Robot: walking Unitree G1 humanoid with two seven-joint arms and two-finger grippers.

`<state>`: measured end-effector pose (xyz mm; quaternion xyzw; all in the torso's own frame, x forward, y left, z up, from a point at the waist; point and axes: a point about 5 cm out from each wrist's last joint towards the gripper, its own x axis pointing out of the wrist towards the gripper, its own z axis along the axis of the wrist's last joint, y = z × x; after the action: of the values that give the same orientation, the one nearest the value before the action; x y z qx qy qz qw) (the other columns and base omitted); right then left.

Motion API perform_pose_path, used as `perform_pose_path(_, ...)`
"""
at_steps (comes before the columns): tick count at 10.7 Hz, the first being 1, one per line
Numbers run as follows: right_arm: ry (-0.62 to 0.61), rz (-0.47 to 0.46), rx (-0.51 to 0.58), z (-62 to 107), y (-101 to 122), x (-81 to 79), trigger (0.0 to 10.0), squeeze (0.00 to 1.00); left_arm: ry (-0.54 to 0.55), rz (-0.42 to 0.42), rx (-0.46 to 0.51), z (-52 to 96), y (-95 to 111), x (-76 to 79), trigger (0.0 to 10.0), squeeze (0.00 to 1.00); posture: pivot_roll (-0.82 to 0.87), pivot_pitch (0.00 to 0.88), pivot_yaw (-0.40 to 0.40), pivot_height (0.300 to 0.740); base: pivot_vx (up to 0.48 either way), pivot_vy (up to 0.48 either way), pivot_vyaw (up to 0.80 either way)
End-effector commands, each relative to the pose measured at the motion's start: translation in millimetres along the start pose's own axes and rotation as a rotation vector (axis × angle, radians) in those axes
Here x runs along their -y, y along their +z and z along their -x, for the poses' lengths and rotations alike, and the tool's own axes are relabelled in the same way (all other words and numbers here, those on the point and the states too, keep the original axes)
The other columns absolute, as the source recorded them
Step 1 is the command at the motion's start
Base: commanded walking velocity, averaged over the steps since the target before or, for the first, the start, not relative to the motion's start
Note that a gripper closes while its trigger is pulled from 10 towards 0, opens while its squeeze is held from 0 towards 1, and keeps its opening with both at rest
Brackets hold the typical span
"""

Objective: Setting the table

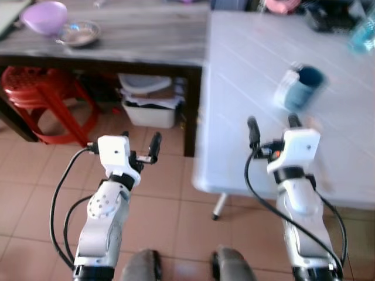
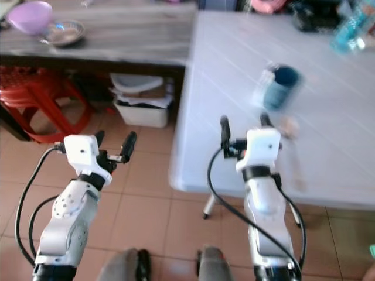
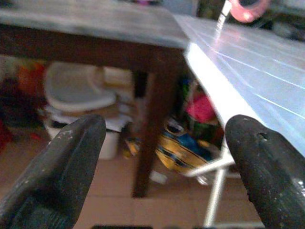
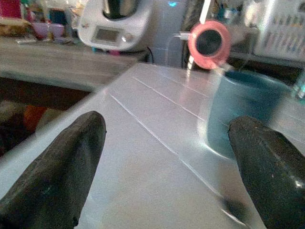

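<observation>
A blue mug (image 1: 302, 88) stands on the white table (image 1: 246, 76), well in from the table's near edge and blurred by camera motion; what it holds cannot be made out. In the right wrist view the same mug sits just ahead of the right-hand finger, with a round pink object (image 4: 208, 43) and a white kitchen appliance (image 4: 114, 24) beyond the table's far end. Beside the white table, touching its left edge, is a dark wooden table (image 1: 117, 35); at that table's far left corner rest a purple bowl (image 1: 44, 16) and, just beside it, a metal bowl (image 1: 78, 33), the contents of both unreadable. Under the wooden table sit a white bin (image 1: 150, 105) holding paper-like scraps and a red plastic stool (image 1: 41, 99). The right gripper (image 1: 272, 124) hovers over the near edge of the white table, its forearm raised from below, its two black fingers spread wide and pointing toward the mug, apart from it and holding nothing. The left gripper (image 1: 140, 147) hangs over the tiled floor (image 1: 170, 205) off the white table's left side, in front of the wooden table, fingers (image 3: 66, 162) likewise spread apart and empty. The left wrist view looks under the wooden table toward a dark leg and clutter behind it.
</observation>
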<state>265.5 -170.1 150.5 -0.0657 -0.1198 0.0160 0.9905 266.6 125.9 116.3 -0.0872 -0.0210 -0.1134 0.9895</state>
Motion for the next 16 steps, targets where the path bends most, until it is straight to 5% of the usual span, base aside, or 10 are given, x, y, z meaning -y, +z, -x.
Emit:
perform_pose_path(1, -0.008, -0.003, -0.035, 2.9, -6, 5.3, 10.0, 0.0, -0.011, -0.01, -0.011, -0.6, 0, 4.7, 10.0, 0.0, -0.11, 0.173, 0.041, 0.74, 0.0, 0.0, 0.0)
perform_pose_path(9, -0.001, -0.059, -0.178, -17.8, -14, 2.5, 10.0, 0.0, -0.004, -0.034, -0.028, 2.2, 0, 2.4, 10.0, 0.0, -0.08, 0.213, 0.045, 0.74, 0.0, 0.0, 0.0)
perform_pose_path(16, -0.029, -0.077, -0.368, -14.6, -33, 9.6, 10.0, 0.0, -0.023, -0.055, -0.056, 3.6, -3, 1.2, 10.0, 0.0, -0.08, 0.213, 0.041, 0.74, 0.0, 0.0, 0.0)
